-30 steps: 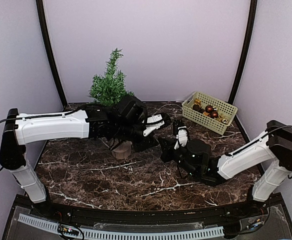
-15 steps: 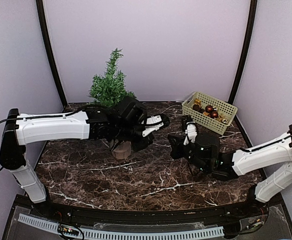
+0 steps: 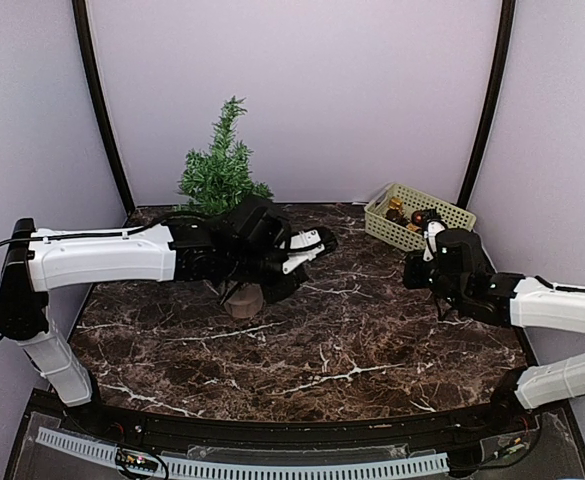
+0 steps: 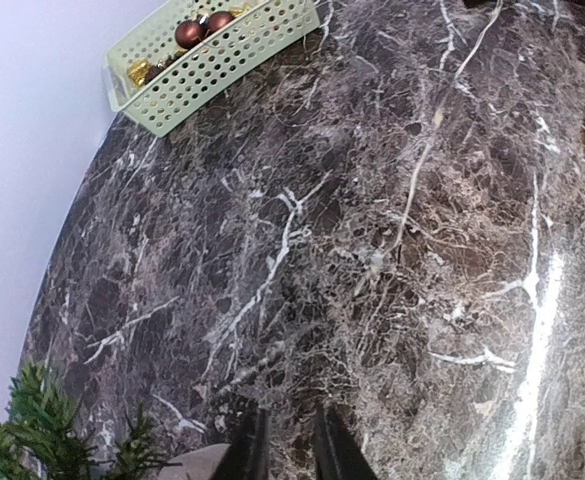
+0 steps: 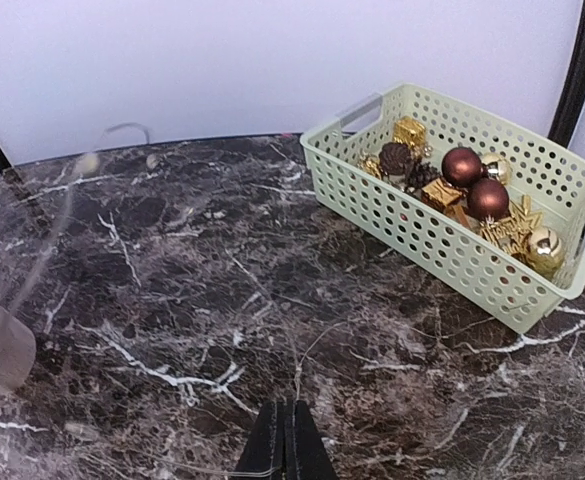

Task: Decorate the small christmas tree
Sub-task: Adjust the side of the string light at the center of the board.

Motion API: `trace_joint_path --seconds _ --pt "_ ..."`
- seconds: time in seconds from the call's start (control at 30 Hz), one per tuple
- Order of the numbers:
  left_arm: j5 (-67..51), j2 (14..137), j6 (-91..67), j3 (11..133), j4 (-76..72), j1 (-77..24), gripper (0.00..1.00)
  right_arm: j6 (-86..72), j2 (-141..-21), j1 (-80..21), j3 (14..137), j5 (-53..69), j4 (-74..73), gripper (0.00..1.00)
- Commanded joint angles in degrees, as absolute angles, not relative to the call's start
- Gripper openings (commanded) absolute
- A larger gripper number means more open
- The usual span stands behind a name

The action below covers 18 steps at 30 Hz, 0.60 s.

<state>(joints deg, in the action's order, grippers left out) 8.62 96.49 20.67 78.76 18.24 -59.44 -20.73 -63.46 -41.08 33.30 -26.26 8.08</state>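
- Branches of the tree [image 3: 220, 170] stand upright at the back left of the dark marble table [image 3: 302, 350].
- Its pale wooden stump [image 3: 242, 298] rests on the marble, just below the left arm, which crosses in front of the trunk.
- The left gripper [image 4: 292, 420] reaches past the stump toward the middle of the table. Its fingers are drawn almost together, with only a narrow slit between them. They pinch nothing.
- The right gripper [image 5: 284, 410] hangs over the table near the basket [image 5: 422, 230], its two fingers pressed flat against each other.
- The basket is pale green and perforated. It sits at the back right corner, well apart from the tree.
- Inside it lie dark red balls [image 5: 475, 182], a gold ball [image 5: 542, 245], a small gold box [image 5: 410, 131] and a brown pine cone [image 5: 395, 157].
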Motion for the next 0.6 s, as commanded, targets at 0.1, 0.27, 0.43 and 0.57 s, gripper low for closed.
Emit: trace_joint_path --seconds 0.1,0.27,0.43,0.57 --pt "-0.8 93.1 16.0 84.3 14.4 -59.4 0.48 -19.3 -62.5 -39.3 37.0 -21.0 1.5 0.00" --pt "-6.5 94.7 12.7 87.9 12.3 -60.0 0.62 -20.5 -62.5 -39.2 37.2 -18.9 1.8 0.00" --pt "-9.0 99.2 10.4 91.2 12.0 -61.2 0.70 -20.7 -62.0 -39.3 37.5 -18.2 2.0 0.00" --pt "-10.1 103.9 10.1 95.3 12.1 -61.5 0.80 -20.6 -61.4 -39.3 37.9 -17.4 1.9 0.00"
